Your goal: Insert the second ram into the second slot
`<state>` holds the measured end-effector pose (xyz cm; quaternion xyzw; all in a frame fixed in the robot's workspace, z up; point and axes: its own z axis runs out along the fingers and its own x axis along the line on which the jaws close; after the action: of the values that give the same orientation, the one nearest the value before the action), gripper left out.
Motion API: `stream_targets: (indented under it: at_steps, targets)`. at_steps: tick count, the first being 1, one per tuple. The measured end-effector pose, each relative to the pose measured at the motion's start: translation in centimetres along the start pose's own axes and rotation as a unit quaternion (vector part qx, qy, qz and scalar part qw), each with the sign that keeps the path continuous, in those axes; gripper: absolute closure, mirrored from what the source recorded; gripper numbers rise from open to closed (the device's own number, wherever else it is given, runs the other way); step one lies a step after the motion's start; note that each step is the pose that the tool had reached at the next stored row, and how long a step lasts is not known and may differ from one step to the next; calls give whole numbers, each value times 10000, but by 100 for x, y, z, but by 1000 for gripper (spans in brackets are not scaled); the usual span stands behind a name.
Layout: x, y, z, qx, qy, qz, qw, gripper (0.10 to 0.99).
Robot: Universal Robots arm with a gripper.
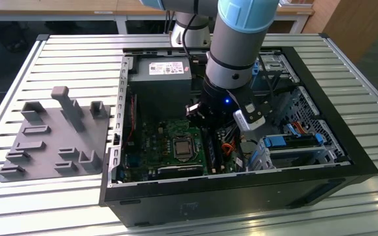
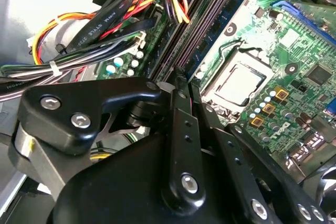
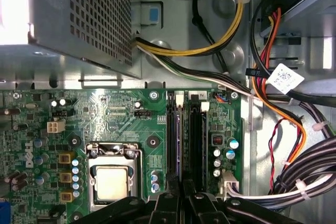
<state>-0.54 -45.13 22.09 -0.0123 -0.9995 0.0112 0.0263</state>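
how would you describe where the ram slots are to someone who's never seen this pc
Start at the open black computer case, then the green motherboard inside it. Beside the square silver processor run the ram slots: two long, narrow black channels side by side with white clips at one end, unlike the small round capacitors around them.

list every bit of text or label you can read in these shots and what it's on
white label on the power supply: too small to read
white hanging tag, first wrist view: code pattern, print too small to read
sideways logo on the motherboard: a brand mark, not quoted
tiny white board markings: too small to read
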Motion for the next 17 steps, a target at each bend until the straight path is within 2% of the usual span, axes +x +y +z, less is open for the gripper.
stream_targets:
  at_steps: [17]
  targets:
    - [-14, 0, 12, -15, 1, -1, 10000, 949]
